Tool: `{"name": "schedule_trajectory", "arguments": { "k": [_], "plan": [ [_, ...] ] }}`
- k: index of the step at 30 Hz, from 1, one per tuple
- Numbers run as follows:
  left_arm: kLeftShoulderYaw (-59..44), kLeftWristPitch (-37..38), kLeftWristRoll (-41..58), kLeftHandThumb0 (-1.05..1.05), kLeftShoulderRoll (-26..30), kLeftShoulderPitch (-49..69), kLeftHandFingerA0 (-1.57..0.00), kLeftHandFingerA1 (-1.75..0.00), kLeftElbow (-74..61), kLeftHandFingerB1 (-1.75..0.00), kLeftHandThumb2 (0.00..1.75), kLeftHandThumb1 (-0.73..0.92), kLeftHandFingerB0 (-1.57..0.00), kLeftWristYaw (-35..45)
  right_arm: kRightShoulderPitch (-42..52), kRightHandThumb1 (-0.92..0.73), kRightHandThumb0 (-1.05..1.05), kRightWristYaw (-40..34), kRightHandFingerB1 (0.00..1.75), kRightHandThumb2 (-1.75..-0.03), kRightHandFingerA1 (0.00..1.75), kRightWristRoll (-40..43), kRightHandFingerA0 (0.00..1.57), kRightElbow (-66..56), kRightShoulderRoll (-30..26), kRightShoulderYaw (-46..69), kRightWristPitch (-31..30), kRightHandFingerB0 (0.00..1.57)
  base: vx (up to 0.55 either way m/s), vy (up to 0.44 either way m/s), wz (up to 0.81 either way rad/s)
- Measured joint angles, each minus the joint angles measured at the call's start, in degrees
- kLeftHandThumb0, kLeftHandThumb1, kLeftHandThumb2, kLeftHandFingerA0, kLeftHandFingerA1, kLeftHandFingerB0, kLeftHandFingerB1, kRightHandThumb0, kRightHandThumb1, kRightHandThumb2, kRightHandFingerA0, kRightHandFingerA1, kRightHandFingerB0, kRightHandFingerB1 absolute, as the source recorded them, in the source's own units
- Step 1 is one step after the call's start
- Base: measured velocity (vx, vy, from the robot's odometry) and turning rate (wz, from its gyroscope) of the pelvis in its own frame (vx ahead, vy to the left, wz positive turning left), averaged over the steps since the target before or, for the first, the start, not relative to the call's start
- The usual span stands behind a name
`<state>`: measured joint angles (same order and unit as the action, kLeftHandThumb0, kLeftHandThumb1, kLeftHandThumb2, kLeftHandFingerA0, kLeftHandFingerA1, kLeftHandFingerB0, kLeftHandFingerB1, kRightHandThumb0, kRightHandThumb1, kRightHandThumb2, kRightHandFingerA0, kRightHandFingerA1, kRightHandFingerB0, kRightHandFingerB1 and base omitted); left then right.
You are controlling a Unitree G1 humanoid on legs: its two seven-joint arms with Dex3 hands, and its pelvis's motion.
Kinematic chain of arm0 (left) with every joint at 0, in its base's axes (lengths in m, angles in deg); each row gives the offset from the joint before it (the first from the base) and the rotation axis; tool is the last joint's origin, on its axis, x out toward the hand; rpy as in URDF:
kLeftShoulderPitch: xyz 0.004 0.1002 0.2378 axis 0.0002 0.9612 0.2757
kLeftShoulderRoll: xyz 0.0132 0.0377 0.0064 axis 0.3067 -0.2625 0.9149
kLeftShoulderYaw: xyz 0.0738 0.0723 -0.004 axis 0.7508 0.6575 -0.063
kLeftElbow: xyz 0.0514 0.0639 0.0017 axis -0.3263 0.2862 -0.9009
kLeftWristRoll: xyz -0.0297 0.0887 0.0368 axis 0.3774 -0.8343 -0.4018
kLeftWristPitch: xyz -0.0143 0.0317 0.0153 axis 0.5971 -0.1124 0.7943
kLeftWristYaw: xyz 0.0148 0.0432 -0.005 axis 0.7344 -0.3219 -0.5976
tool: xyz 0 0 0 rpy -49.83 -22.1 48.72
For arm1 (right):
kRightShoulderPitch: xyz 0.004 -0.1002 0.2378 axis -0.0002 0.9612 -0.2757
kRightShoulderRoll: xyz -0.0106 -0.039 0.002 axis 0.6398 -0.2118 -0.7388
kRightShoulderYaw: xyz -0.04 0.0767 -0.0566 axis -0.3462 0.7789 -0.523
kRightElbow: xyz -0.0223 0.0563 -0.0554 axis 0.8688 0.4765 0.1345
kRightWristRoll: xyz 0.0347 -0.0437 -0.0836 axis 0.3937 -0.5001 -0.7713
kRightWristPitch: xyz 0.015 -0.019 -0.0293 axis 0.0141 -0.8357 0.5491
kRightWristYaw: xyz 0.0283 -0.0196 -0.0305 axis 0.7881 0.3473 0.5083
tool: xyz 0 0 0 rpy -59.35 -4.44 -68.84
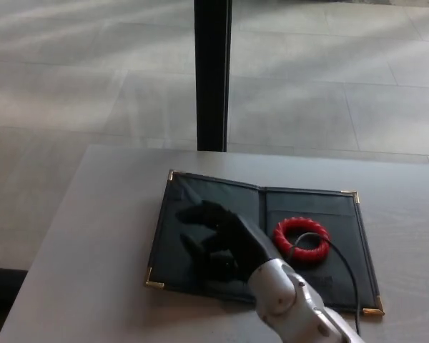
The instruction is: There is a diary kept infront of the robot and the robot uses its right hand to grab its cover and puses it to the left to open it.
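Right robot hand (222,243) with fingers spread, gripping nothing, resting on left cover of diary (200,214). Diary flat open on surface (93,286) beneath; red ring (301,240) just right of hand.

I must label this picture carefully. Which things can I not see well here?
Head view only:
- Part of the diary's left side: hidden under the right hand.
- Whether the fingers press on the cover: cannot tell.
- Right arm: cut off by the bottom edge.
- Left hand: not in view.
- Red ring: the cable crosses its near rim.
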<state>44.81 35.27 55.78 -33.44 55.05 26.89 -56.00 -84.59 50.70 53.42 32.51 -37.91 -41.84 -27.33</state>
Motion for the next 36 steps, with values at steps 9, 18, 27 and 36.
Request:
{"name": "schedule_trajectory", "arguments": {
  "k": [9,18,27,36],
  "plan": [
    [-1.0,0.0,0.1,-0.69,-0.1,1.5,-0.23,-0.84,0.0,-0.64,0.97,0.92,-0.14,-0.1,-4.4,-0.92,-0.74,4.9,0.43,-0.68,0.50,2.7,0.48,-12.9,-6.0,10.3,-6.0,0.37,0.00,0.000,0.00],
    [-1.8,0.0,0.1,-0.59,-0.2,3.5,-0.34,-0.77,0.1,-0.58,1.26,0.84,-0.09,0.0,-2.5,-0.92,-0.69,10.4,0.45,-0.68,0.54,8.4,0.50,-26.7,-16.4,25.7,-12.8,0.36,0.00,0.000,0.00],
    [-2.4,0.0,0.1,-0.67,-0.2,4.6,-0.19,-0.94,0.8,-0.65,0.96,0.92,-0.14,0.2,3.8,-0.85,-0.74,13.6,0.49,-0.69,0.58,14.2,0.49,-30.2,-25.1,42.8,-14.7,0.35,0.00,0.000,0.00],
    [-2.6,0.0,0.1,-0.67,-0.2,5.5,-0.21,-0.95,0.4,-0.66,0.96,0.92,-0.14,0.3,12.5,-0.89,-0.78,15.2,0.46,-0.67,0.52,18.9,0.65,-27.3,-31.2,60.5,-14.2,0.53,0.00,0.000,0.00]
  ]
}}
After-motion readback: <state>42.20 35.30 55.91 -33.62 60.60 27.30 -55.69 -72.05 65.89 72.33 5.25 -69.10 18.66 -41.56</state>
